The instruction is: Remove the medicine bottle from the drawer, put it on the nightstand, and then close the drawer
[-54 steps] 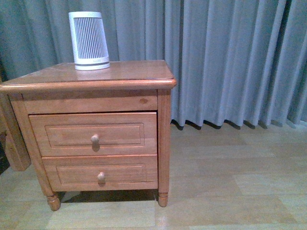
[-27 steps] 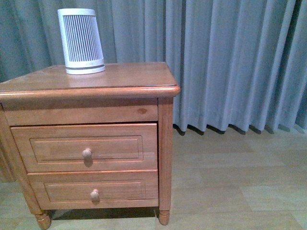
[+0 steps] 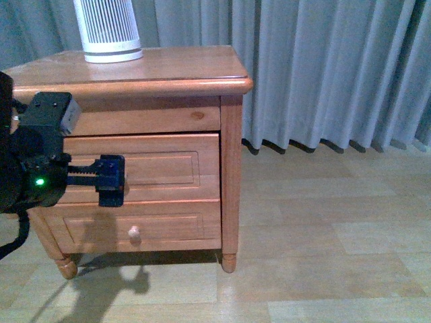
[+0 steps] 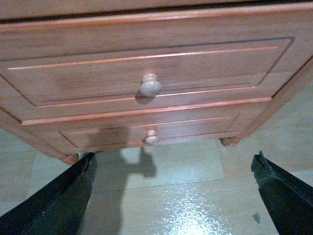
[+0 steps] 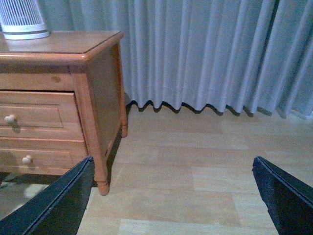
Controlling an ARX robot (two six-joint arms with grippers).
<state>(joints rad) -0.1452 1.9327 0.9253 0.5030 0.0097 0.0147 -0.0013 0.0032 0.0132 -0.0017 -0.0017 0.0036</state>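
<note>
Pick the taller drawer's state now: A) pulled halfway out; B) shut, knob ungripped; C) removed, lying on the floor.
B: the left wrist view shows the drawer closed and its knob bare, with the left gripper short of it, jaws spread wide.

Nightstand, smooth varnished wood, is giving off a soft sheen. Tower, ribbed white plastic, is looking matt. Cloth curtain is showing matt folds. Plank floor is glaring glossily.
</note>
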